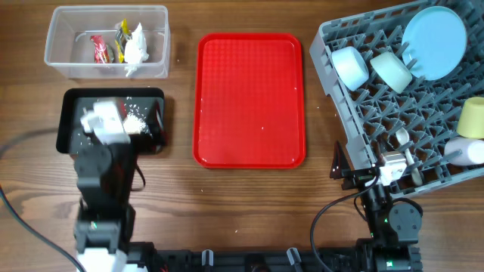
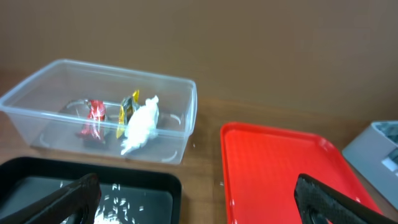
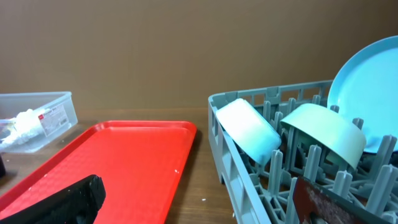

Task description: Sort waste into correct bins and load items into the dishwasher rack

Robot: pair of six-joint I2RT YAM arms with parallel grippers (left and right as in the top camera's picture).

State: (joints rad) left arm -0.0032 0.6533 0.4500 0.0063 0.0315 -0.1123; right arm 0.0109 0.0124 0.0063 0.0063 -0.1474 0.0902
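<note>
The clear tub [image 1: 60,60] holds red [image 1: 99,49], yellow [image 1: 121,32] and white [image 1: 136,47] wrappers; it also shows in the left wrist view [image 2: 180,99]. The black tray [image 1: 72,106] holds white grains [image 1: 134,122]. My left gripper [image 2: 199,208] is open and empty over the tray's right edge. The grey rack [image 1: 355,128] holds the blue plate [image 1: 433,32], two bowls [image 1: 350,65] [image 1: 391,69], a yellow cup [image 1: 474,117], a white cup [image 1: 469,151] and a spoon [image 1: 403,137]. My right gripper [image 3: 193,208] is open and empty by the rack's front left corner.
A flat red tray [image 1: 249,91] lies between the black tray and the rack, with a few stray grains on it. A few grains lie on the wood by the rack. Cables run along the table's front edge.
</note>
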